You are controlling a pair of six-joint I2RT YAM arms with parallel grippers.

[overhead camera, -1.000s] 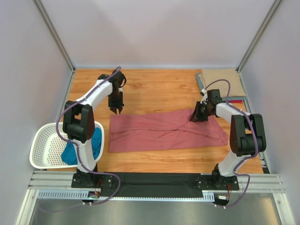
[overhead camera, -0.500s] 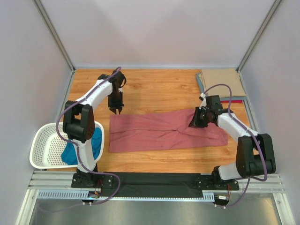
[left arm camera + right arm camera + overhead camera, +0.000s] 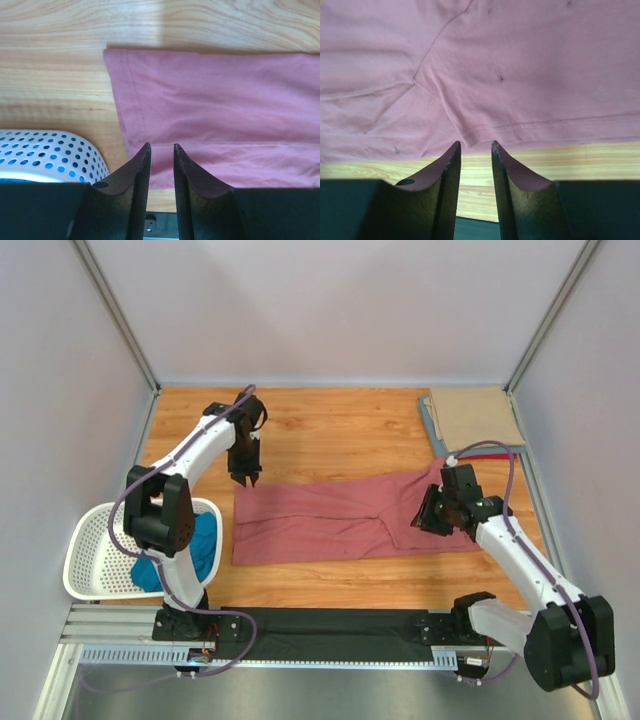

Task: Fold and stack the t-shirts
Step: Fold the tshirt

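A dusty rose-red t-shirt [image 3: 340,520] lies flat across the table as a long band. My left gripper [image 3: 247,476] hovers at its far left corner, jaws slightly apart and empty; the left wrist view shows the gripper [image 3: 161,146] over the shirt's [image 3: 225,110] hemmed left edge. My right gripper [image 3: 428,520] is over the shirt's right part, jaws slightly apart and empty. In the right wrist view the gripper [image 3: 475,143] is just above a stitched hem of the shirt [image 3: 520,60], with bare wood beside it. A tan t-shirt [image 3: 475,418] tops a folded stack at the back right, with grey-blue and red edges beneath.
A white perforated basket [image 3: 95,555] stands at the near left with a teal blue shirt [image 3: 205,545] in it; its rim also shows in the left wrist view [image 3: 45,147]. Grey walls and metal posts enclose the table. A black strip runs along the near edge.
My right gripper has moved from the shirt's far right edge toward the near right, and the arm has swung outward. My left gripper has shifted only slightly.
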